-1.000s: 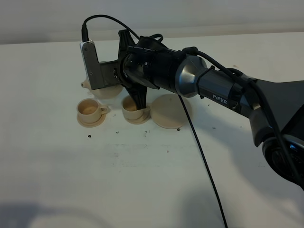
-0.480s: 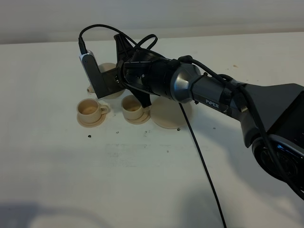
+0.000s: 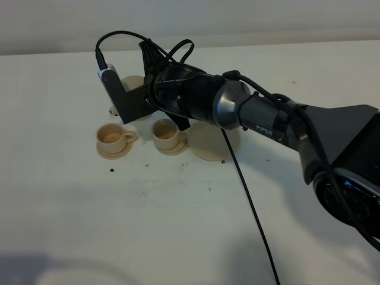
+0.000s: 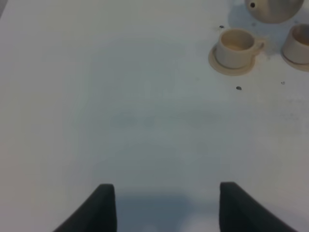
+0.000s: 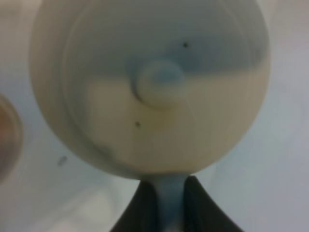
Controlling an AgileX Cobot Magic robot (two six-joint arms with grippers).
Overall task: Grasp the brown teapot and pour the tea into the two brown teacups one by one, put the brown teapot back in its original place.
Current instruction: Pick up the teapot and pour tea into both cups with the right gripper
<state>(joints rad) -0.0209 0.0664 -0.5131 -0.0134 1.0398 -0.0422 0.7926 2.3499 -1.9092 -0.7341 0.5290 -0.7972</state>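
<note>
The right gripper (image 5: pixel 166 198), clamped on the brown teapot (image 5: pixel 149 87) by its handle, holds it aloft just behind the two brown teacups (image 3: pixel 111 136) (image 3: pixel 165 133), seemingly between pours, the wide saucer (image 3: pixel 214 142) waiting for a level return.

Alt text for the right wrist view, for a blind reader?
The teapot, seen from above and slightly blurred, fills most of the frame. The right gripper is shut on its handle.
</note>
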